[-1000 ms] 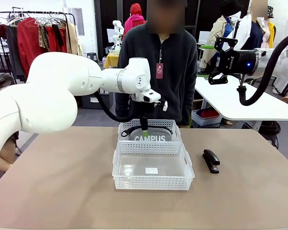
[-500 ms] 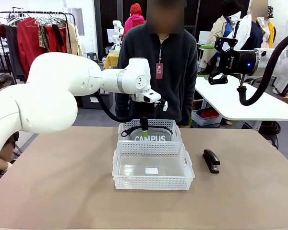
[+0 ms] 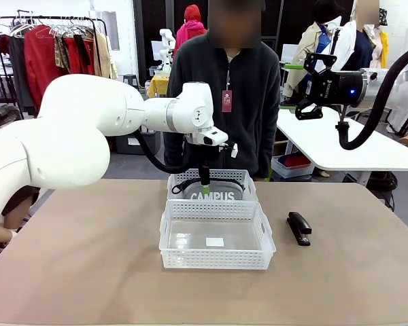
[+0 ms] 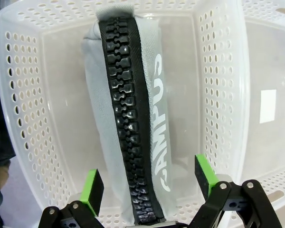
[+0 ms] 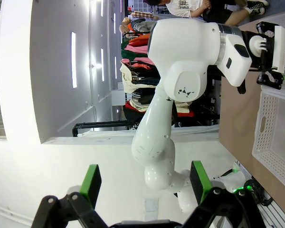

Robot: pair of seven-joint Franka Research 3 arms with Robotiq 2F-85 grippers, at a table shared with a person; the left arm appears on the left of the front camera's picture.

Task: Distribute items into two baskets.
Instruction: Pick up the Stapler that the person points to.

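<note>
left gripper point(image 4: 148, 180) jaws wide, straddling pouch point(image 4: 121, 95), not touching | pouch on edge in far basket point(image 4: 28, 118), zipper up | near basket point(image 3: 214, 257) just in front | stapler point(image 3: 299, 227) on table point(image 3: 88, 258), right of it | right gripper point(image 5: 145, 183) raised, open, empty | person point(image 3: 224, 88) behind

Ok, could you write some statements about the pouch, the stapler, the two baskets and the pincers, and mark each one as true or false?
1. The grey pouch lies in the far basket. True.
2. The stapler is inside the near basket. False: it lies on the table, to the right of that basket.
3. The left pincer is shut on the pouch. False: its jaws stand open over the pouch.
4. The near basket has a white sticker on its floor. True.
5. The right pincer holds the stapler. False: it is open and empty, raised high above the table.
</note>
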